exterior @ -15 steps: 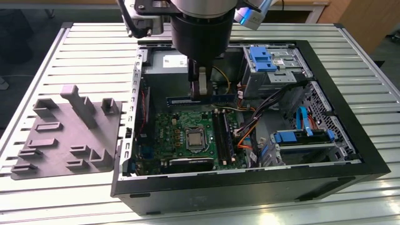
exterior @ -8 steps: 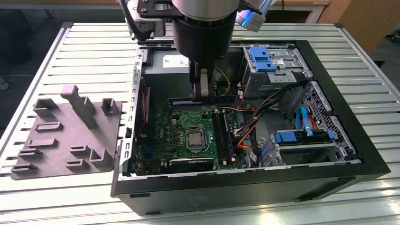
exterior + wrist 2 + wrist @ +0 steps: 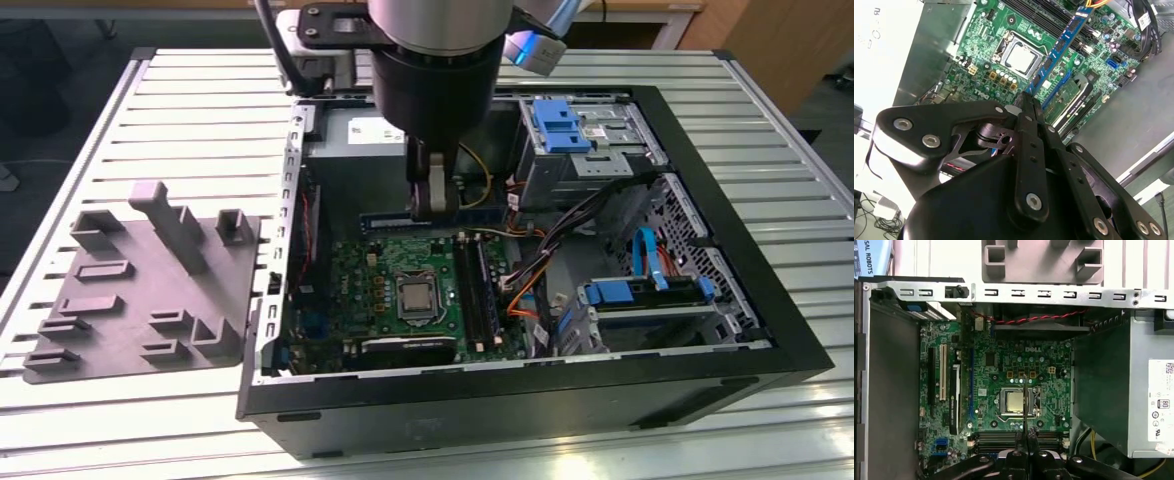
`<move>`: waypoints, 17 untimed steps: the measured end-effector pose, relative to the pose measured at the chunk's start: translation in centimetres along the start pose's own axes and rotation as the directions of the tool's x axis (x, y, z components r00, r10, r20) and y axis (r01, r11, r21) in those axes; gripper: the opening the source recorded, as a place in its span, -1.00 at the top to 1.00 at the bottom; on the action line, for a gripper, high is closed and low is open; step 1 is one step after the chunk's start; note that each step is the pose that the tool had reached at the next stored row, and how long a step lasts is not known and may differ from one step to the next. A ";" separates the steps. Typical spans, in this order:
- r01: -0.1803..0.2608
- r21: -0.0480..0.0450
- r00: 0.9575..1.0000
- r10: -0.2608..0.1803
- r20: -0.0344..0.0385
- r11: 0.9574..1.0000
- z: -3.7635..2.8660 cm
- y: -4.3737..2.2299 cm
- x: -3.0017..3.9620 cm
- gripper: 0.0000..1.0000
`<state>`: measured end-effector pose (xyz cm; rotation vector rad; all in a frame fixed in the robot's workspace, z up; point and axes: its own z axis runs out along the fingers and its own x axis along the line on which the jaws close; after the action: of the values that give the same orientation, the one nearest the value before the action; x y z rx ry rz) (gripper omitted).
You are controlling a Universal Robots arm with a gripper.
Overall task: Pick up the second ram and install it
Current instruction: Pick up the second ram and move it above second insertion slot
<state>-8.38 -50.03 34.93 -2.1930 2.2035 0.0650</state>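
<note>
I think the memory stick [image 3: 1059, 47] must go down into its slot straight and level. For this its long edge should be in line with a free slot and its notch matched to the key of the slot. The push should be even on both ends, and not strong before the stick sits right. Now the stick seems to lie across the slots [image 3: 996, 439] and not along them, so a turn of the wrist looks necessary.

The hand [image 3: 1028, 102] has its fingers together, clamped on the flat sides of the stick. The stick reaches out from the fingertips, seen on its edge in the second wrist view. It hangs in the air and is in no slot.

Under the hand is the green board [image 3: 1004, 365]. The slots are close to the fingertips and the square processor socket [image 3: 1015, 402] is just beyond them. To one side of the hand stands the grey power supply box [image 3: 1149, 365]. All this is inside the open black computer case [image 3: 534, 405]. Farther away, outside the case, a grey moulded tray [image 3: 147, 290] lies on the slatted metal worktop [image 3: 200, 100].
</note>
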 end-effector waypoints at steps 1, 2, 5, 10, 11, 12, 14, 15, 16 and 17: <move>0.000 0.000 1.000 0.000 0.000 1.000 0.09 -0.01 0.00 0.76; 0.000 0.000 1.000 0.000 0.000 1.000 0.17 -0.02 0.01 0.76; -0.001 0.000 1.000 0.001 0.000 1.000 0.42 -0.05 0.02 0.76; -0.001 0.000 1.000 0.001 0.000 1.000 0.77 -0.09 0.00 0.76; -0.001 0.000 1.000 0.001 0.000 1.000 0.83 -0.09 -0.02 0.76; -0.001 0.000 1.000 0.001 0.000 1.000 0.89 -0.09 -0.04 0.76; -0.001 0.000 1.000 0.001 0.000 1.000 1.00 -0.08 -0.07 0.76; -0.001 0.000 1.000 0.001 0.000 1.000 1.05 -0.08 -0.08 0.76; -0.001 0.000 1.000 0.001 0.000 1.000 1.07 -0.08 -0.08 0.76; -0.001 0.000 1.000 0.001 0.000 1.000 1.07 -0.08 -0.07 0.76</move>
<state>-8.31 -49.90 33.87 -2.1920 2.2045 0.0649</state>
